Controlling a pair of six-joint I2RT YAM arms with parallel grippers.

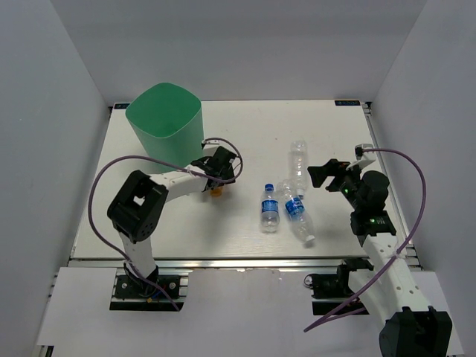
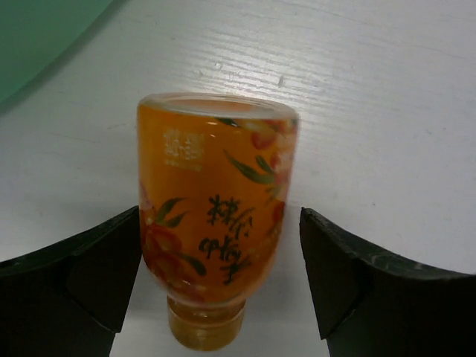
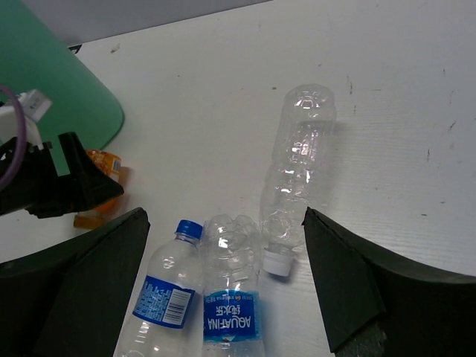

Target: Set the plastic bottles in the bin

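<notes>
The left gripper point(image 1: 221, 169) is wide open with the orange bottle point(image 2: 212, 186) lying between its fingers, ungripped; the bin point(image 1: 165, 130) stands just ahead-left. Grasping comes next, I'd say: close, lift, clear the rim. The right gripper point(image 1: 327, 175) hangs open and empty above the clear bottles point(image 3: 297, 171).

White table point(image 1: 186, 238) between plain grey-white walls point(image 1: 52, 82).
</notes>
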